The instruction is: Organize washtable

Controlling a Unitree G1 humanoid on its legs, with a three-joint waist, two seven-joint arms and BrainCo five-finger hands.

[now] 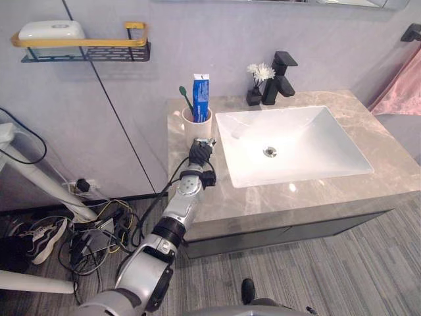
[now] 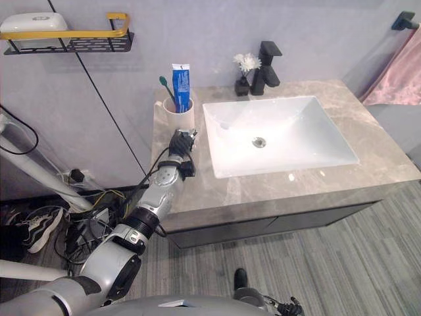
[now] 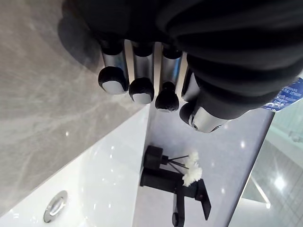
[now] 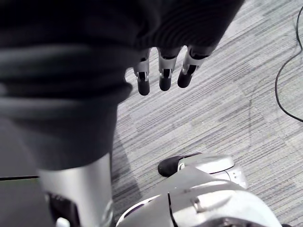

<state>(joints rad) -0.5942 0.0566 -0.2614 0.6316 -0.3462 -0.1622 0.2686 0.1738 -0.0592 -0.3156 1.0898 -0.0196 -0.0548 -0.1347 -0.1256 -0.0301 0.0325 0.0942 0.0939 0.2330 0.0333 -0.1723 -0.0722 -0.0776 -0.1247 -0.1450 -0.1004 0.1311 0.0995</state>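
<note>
Beside the sink [image 1: 322, 141] my left hand [image 1: 199, 155] sits closed and empty by the cup [image 1: 197, 125]. It looks hard and slippery, so I would grip its middle.

**Cup set at the counter's back-left corner**

You'll find the cream cylindrical cup [image 1: 197, 124] standing upright on the grey marble counter [image 1: 197, 194]. It is near the wall and just beside the back-left corner of the white rectangular sink [image 1: 342, 164], with a strip of bare stone between the two. Two things stand in the cup. The blue-and-white toothpaste tube [image 1: 200, 99] is upright on the sink side, its flat crimped end on top and well above the rim. The slim toothbrush with the green head [image 1: 185, 96] leans away from the tube, toward the counter's left edge, head up.
</note>
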